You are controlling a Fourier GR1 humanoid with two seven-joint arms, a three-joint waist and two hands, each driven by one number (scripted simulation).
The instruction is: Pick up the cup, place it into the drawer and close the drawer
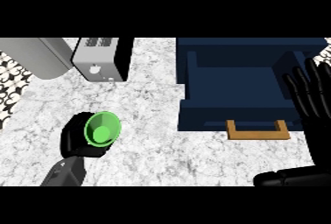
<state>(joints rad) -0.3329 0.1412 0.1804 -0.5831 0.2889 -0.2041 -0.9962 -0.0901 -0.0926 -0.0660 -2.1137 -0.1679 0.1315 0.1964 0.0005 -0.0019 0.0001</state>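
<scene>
At the far left a grey appliance [32, 57] sat along the back of the marble bench [161, 153], and just beside it a silver toaster [97, 59]. Nearer to me, my left hand [77, 140] was curled round the green cup [102, 129], its black fingers wrapped about the cup's body so that little but the open rim and the inside showed; the mouth was tipped toward my view rather than standing plainly upright. From there the dark blue drawer [239, 83] lay to the right and somewhat further back, pulled out, its wooden handle [257, 130] facing me and nothing showing inside it. I judged the carry to be a sweep rightward and away from me, with the cup in the hand further from the drawer. At the right edge my right hand [313, 100] rested with fingers straight and spread, pointing up, just beside the drawer's right wall, the nearer hand for pushing it closed afterwards
</scene>
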